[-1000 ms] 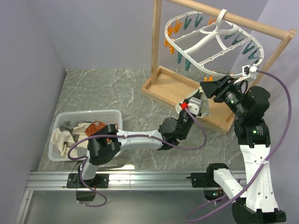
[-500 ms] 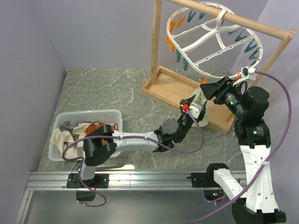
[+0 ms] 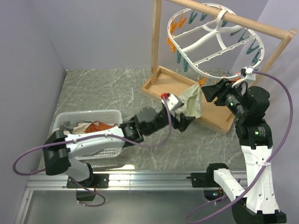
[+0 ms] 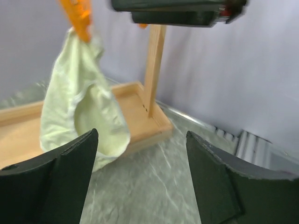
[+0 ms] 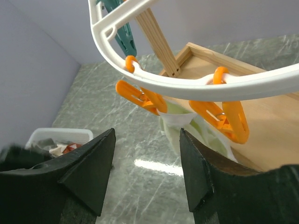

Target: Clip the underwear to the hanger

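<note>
The pale cream-yellow underwear [image 3: 193, 101] hangs from an orange clothespin [image 3: 202, 82] on the near rim of the white oval hanger [image 3: 205, 41]. It droops over the wooden base of the frame stand [image 3: 156, 42]. In the left wrist view the orange clothespin [image 4: 80, 18] pinches the top of the underwear [image 4: 79, 116], and one leg hole gapes open below.

The left end effector [image 3: 184, 122] sits low, just beside the fabric. Its fingers are spread with nothing between them [image 4: 140, 140]. The right end effector [image 3: 210, 91] hovers just right of the clip, under the hanger's rim [image 5: 187, 84]. Its fingers are also spread and empty [image 5: 147, 135], and two orange clothespins dangle above the gap.

Well apart to the left, a white basket [image 3: 88, 114] on the grey marbled surface [image 3: 107, 88] holds an orange-rust cloth [image 3: 100, 126] and pale cloths.
</note>
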{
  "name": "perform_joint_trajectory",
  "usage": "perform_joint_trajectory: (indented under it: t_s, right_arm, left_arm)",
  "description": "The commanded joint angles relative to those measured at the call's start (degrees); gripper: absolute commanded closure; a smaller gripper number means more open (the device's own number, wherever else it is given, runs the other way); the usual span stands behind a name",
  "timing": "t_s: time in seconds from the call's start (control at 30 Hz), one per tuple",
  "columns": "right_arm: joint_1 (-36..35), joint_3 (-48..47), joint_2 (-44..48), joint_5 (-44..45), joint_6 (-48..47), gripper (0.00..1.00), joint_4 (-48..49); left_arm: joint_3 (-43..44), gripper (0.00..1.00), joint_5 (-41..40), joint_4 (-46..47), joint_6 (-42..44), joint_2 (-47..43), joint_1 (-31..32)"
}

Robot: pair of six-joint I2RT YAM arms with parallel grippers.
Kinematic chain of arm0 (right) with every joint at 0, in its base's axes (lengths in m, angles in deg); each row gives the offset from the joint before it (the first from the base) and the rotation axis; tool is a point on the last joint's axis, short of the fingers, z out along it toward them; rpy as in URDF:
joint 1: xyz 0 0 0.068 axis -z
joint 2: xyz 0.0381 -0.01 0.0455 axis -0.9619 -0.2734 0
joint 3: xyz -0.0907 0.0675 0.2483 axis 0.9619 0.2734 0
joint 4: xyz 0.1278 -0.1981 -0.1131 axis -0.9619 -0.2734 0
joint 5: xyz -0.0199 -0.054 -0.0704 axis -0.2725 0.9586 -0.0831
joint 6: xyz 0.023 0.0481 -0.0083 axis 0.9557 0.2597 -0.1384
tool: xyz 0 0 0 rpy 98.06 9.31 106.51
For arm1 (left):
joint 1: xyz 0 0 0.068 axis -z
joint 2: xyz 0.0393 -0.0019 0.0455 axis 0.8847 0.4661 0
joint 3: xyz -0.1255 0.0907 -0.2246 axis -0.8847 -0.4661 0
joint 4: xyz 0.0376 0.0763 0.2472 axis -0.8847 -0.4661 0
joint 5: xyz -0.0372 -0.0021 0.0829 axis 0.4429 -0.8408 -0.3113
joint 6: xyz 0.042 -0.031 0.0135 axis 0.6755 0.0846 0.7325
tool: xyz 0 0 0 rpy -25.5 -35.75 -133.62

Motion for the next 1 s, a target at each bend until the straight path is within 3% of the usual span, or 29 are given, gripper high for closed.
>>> perform_joint_trajectory:
  t_s: [0.0, 0.07, 0.13, 0.2, 0.4, 0.57, 0.7, 0.83, 0.97]
  right_arm:
    - [0.18, -2.04, 0.04, 0.04, -3.53, 0.36, -0.90]
    - [0.18, -2.13, -0.13, -0.66, -4.42, 0.36, -2.04]
    - [0.27, -2.22, -0.05, -1.71, -6.00, 0.36, -3.35]
    - [0.18, -1.78, 0.74, -2.25, -7.40, 0.36, -4.32]
    - [0.18, 0.68, 3.47, -3.21, -8.81, 0.37, -6.43]
    - [0.18, 1.83, 4.70, -4.70, -10.74, 0.40, -8.45]
    - [0.27, 2.62, 5.67, -4.19, -11.98, 0.42, -10.03]
    - [0.18, 6.03, 7.42, -2.16, -11.98, 0.48, -9.78]
    - [0.18, 9.82, 8.66, -0.93, -10.93, 0.53, -8.72]
  left_arm:
    - [-1.98, 0.17, 20.96, -11.09, -8.61, -5.10, -8.61]
    - [-2.78, 0.17, 31.55, -11.99, -11.15, -5.81, -12.76]
    - [-2.78, 0.17, 35.22, -14.09, -14.48, -5.55, -18.12]
    - [-3.48, 0.17, 43.81, -13.76, -18.00, -4.59, -23.66]
    - [-2.96, 0.18, 54.46, -8.92, -28.02, 2.70, -31.32]
    - [3.54, 0.18, 57.90, -2.95, -34.79, 13.50, -32.55]
    - [8.99, 0.14, 62.21, 6.53, -46.64, 22.56, -34.66]
    - [6.20, 0.15, 60.81, 17.17, -48.52, 23.90, -34.66]
    - [2.85, 0.17, 58.44, 18.86, -47.21, 21.88, -34.92]
